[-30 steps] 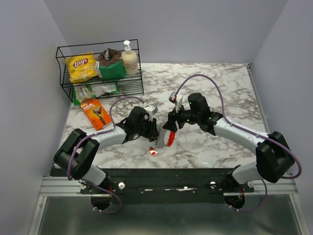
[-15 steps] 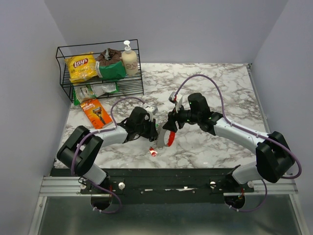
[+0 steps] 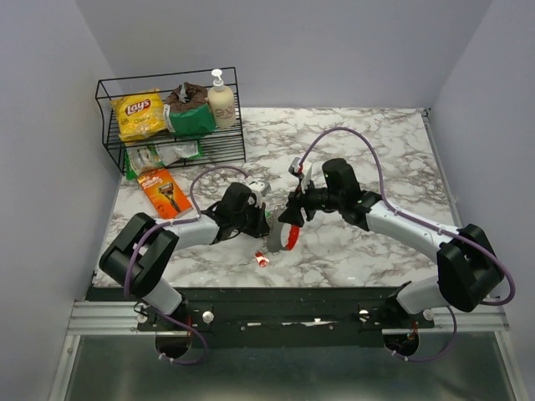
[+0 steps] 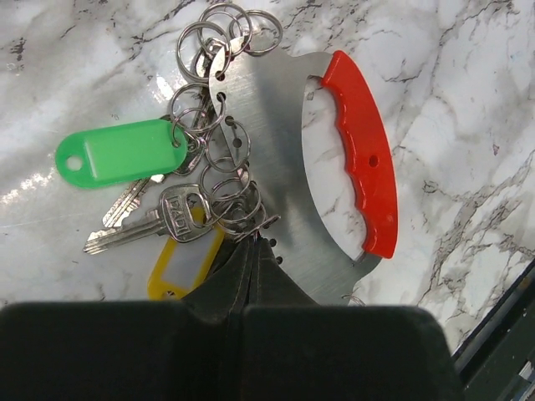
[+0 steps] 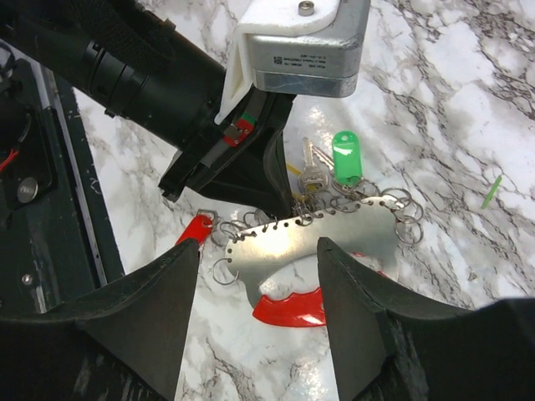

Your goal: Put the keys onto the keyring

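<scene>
Showing between the 2 grippers near the front middle of the marble table point(image 3: 376, 150), the keyring point(image 4: 267, 125) is a flat silvery plate with a curved red grip point(image 4: 359, 159) on 1 side and a row of small wire rings along the other. The left gripper point(image 4: 249, 249) has its fingers pressed fully together, their tips right at that ringed edge; whether a ring is nipped between them cannot be told. In among the rings beside those tips lie the green-headed key point(image 4: 121, 153), the yellow-headed key point(image 4: 180, 267) and 1 plain silver key point(image 4: 142, 230). The right gripper point(image 5: 259, 251) stands wide apart above the plate, its 2 fingers point(image 5: 159, 309) on either side of it, and contact with the plate cannot be made out. The red-headed key point(image 3: 262, 260) lies alone on the table, just in front of the keyring.
</scene>
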{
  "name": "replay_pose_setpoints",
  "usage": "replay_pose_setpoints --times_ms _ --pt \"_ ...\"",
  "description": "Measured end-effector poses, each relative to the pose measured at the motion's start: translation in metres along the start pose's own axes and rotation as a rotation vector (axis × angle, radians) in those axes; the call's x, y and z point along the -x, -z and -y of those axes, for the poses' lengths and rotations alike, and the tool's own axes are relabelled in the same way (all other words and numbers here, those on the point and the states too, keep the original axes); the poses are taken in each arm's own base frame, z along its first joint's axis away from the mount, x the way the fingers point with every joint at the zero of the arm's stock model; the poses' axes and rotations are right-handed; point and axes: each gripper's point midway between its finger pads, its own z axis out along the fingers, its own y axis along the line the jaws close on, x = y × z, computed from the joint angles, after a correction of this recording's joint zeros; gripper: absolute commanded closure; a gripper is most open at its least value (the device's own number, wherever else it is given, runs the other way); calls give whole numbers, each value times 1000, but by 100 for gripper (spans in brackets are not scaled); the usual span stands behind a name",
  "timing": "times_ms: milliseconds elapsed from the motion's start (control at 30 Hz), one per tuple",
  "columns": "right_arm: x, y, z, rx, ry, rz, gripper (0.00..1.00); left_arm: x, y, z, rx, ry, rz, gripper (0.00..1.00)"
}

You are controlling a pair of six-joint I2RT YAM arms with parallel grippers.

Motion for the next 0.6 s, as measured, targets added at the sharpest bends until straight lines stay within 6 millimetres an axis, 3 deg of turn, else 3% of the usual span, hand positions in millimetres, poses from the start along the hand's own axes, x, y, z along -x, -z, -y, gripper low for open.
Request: replay_pose_setpoints --times_ms 133,300,600 --pt "0 0 -7 50 18 5 34 7 10 5 -13 -29 38 100" --pt "3 1 -22 144 55 22 43 24 31 19 -49 -88 119 100" --pt "10 7 -42 255 99 51 43 50 59 40 -106 -173 234 100"
